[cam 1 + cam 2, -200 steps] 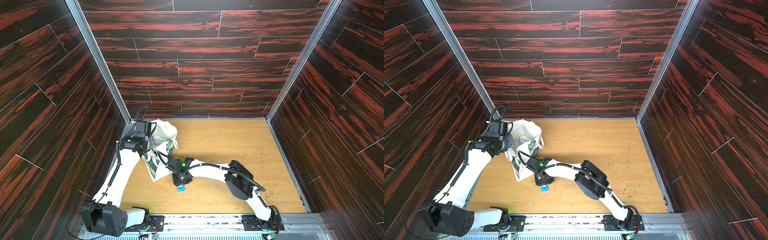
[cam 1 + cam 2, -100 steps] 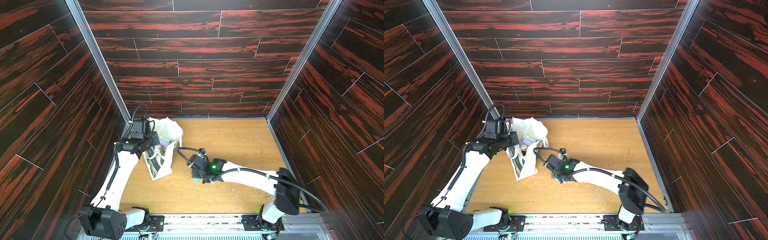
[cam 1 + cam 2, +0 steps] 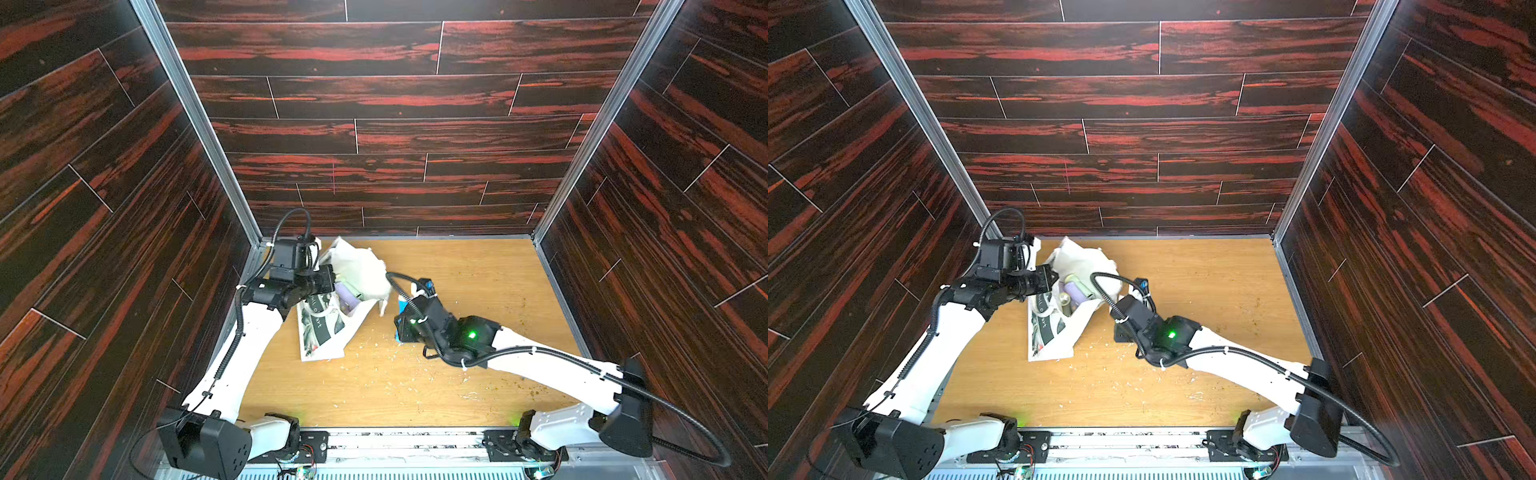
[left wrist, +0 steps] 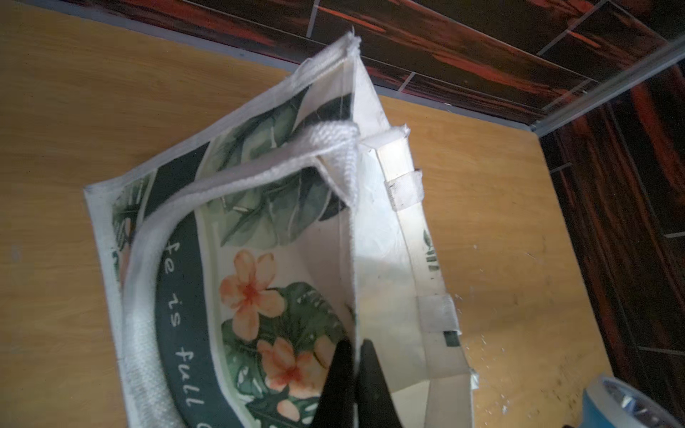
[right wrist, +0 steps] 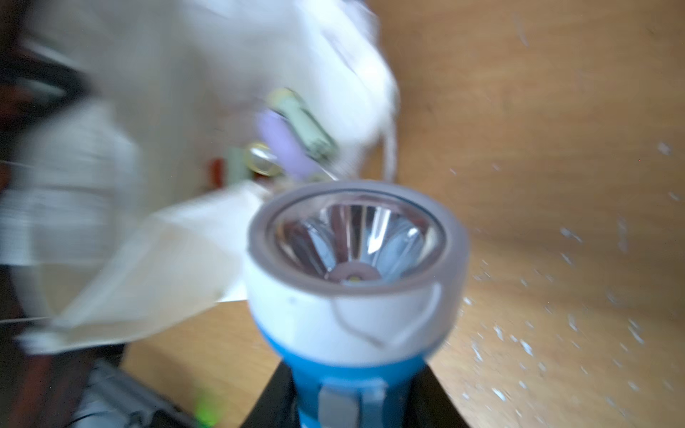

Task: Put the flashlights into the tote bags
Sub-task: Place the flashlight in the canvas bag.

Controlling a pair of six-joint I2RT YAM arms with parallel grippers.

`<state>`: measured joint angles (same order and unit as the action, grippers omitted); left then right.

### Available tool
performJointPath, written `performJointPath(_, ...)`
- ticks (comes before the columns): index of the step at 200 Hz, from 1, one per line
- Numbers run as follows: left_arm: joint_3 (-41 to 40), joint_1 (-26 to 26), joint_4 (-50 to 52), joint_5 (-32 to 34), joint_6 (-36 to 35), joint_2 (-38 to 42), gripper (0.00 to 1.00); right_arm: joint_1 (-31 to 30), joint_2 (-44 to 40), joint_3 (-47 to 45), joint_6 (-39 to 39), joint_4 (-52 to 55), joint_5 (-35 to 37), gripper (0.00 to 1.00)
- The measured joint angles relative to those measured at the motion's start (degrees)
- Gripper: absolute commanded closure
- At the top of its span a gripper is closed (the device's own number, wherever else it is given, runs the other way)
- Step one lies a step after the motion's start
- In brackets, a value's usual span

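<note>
Right fingers point(image 5: 267, 403) are clamped on the blue flashlight point(image 5: 352, 296) body, lens end up. Left fingers point(image 4: 335, 385) are pinched on the tote bag point(image 4: 374, 259) rim, so the mouth is held open. The flashlight is just beside the mouth, not yet inside, with its long axis aimed at the opening. Other flashlights point(image 3: 1076, 291) are seen inside.

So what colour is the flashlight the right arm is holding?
Blue flashlight with a white head, best seen in the right wrist view.
</note>
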<state>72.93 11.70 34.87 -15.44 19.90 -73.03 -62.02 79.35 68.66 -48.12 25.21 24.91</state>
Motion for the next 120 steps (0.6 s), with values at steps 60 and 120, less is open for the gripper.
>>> performJointPath(60,-0.1,2.2,-1.8,-5.4,0.0,0.0,1.0,2.7,0.7,2.5,8.0,-5.3,-11.8,0.92)
performJointPath(120,-0.7,2.5,-2.8,-8.9,-0.9,0.0,1.0,5.0,7.6,9.7,12.9,-4.9,-17.2,0.93)
